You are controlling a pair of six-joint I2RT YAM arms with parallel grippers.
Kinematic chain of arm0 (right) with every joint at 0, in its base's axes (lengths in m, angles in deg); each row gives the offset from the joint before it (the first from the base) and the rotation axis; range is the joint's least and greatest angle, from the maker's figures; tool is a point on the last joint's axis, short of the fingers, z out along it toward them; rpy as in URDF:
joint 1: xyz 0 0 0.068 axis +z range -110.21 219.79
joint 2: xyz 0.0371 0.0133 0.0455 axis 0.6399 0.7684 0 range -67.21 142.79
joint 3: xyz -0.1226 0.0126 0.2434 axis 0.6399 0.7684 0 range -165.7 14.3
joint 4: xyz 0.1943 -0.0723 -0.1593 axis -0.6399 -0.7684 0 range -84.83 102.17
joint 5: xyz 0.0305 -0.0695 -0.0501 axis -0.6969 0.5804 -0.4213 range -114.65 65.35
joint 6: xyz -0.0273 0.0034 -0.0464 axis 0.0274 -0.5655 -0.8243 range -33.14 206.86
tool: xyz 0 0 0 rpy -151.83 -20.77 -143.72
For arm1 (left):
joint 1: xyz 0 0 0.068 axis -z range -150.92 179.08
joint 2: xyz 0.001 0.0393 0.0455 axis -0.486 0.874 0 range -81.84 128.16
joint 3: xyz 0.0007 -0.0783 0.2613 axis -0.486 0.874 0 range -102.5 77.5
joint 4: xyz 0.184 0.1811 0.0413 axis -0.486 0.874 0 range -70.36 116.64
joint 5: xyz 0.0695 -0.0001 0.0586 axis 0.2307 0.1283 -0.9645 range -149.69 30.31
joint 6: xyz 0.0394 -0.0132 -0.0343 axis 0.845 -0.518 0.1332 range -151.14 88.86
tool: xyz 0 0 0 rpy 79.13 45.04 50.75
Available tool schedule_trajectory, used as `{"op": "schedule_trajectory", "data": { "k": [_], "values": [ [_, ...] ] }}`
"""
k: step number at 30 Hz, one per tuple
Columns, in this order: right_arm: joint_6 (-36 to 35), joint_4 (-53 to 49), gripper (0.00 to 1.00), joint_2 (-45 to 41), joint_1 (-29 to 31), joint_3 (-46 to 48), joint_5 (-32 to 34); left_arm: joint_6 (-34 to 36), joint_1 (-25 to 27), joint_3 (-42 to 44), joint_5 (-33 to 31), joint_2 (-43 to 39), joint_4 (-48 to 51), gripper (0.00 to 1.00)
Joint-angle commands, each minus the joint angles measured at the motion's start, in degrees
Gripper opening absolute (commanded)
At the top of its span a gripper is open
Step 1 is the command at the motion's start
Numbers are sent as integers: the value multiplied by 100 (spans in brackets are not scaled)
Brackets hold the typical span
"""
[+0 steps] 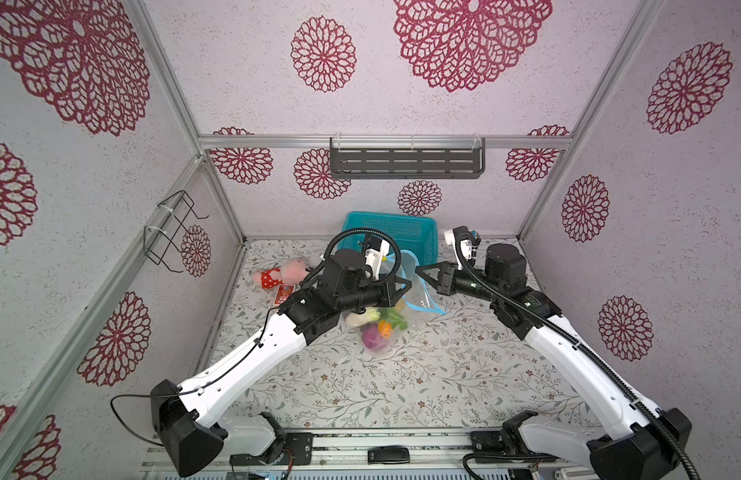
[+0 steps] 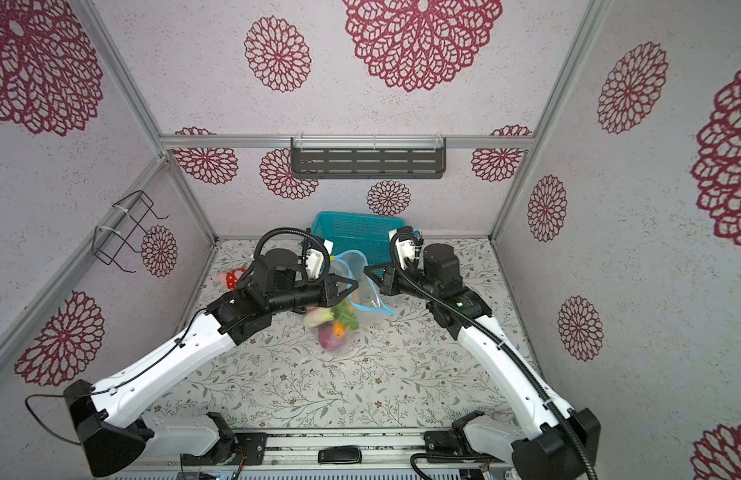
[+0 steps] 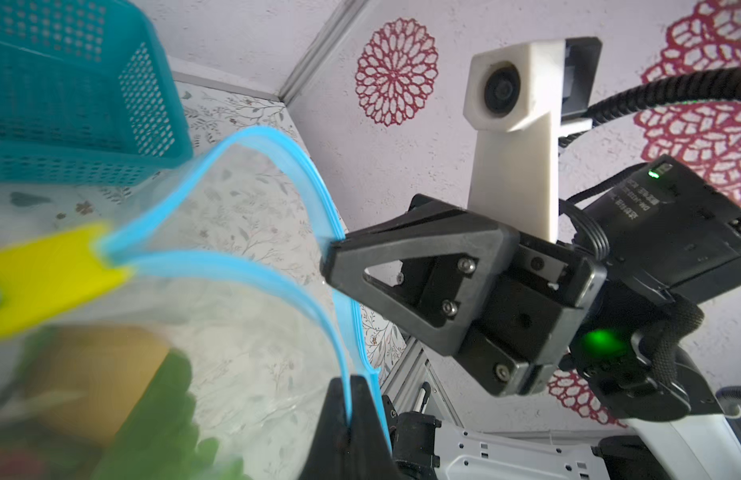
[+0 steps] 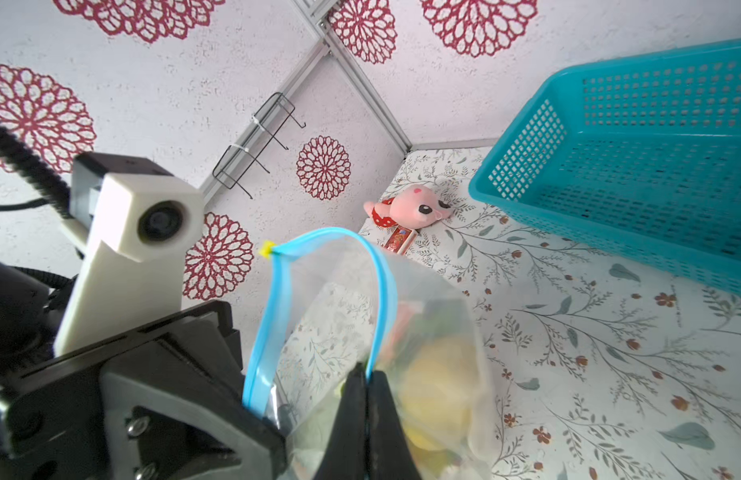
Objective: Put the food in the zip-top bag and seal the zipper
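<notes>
**Food bagged, zipper not yet closed**

The food (image 1: 375, 332) appears to be all inside the zip-top bag (image 1: 418, 293). It hangs in the bag's lower end above the tabletop (image 1: 402, 386), between the two arms. No loose vegetable shows in either top view, though the left arm could be hiding one. The teal basket (image 4: 609, 166) shows nothing inside, as far as its visible part goes.

What is left is the sealing. The zipper (image 4: 277, 291) gapes in a wide loop, its two blue strips well apart, with a yellow slider (image 4: 267, 248) at one end. The left gripper (image 3: 352, 399) is clamped on one strip. The right gripper (image 4: 366, 382) is pinched tight on the opposite strip, and together they hold the mouth raised.
</notes>
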Motion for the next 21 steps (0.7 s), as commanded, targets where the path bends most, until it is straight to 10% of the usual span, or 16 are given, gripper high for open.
{"op": "schedule_trajectory", "data": {
  "k": [1, 12, 21],
  "values": [
    [-242, 469, 9, 254, 47, -180, -386, -379, -28, 511, -696, -139, -15, 0],
    [-2162, 773, 63, -465, 49, 719, -797, -438, -406, 1255, -1168, -802, -184, 0],
    [-1548, 3895, 67, -1191, 253, 3158, -534, -335, -444, 1349, -1276, -1147, -125, 0]
  ]
}}
